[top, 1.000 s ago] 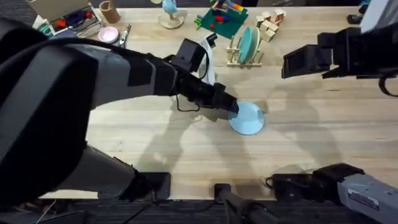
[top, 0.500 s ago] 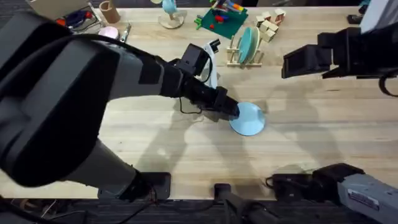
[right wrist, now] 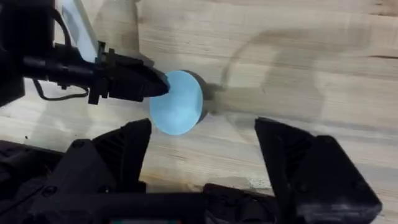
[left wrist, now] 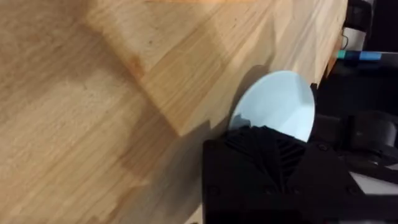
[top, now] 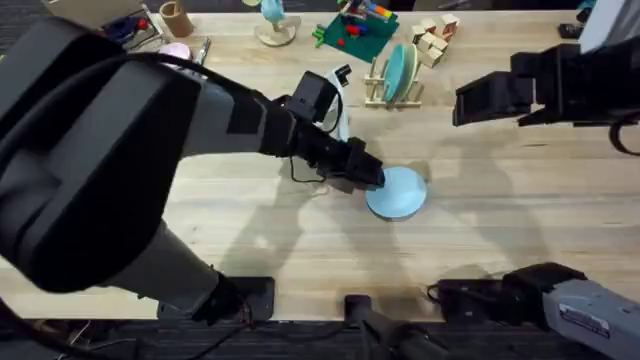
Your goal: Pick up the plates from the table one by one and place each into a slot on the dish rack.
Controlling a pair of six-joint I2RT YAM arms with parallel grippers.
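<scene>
Left hand [top: 372, 178] closed on the far-left rim of the blue plate [top: 398, 192], which lies on the worktop [top: 480, 210] in front of the rack [top: 392, 88]. Right hand [right wrist: 202, 152] open, raised above the worktop.

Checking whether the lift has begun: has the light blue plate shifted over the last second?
No. The light blue plate, gripped at its edge by the left gripper, is still where it was, in front of the dish rack, which has not moved.

The left gripper [top: 372, 179] covers the light blue plate's [top: 400, 192] far-left rim, hiding its grip.
</scene>
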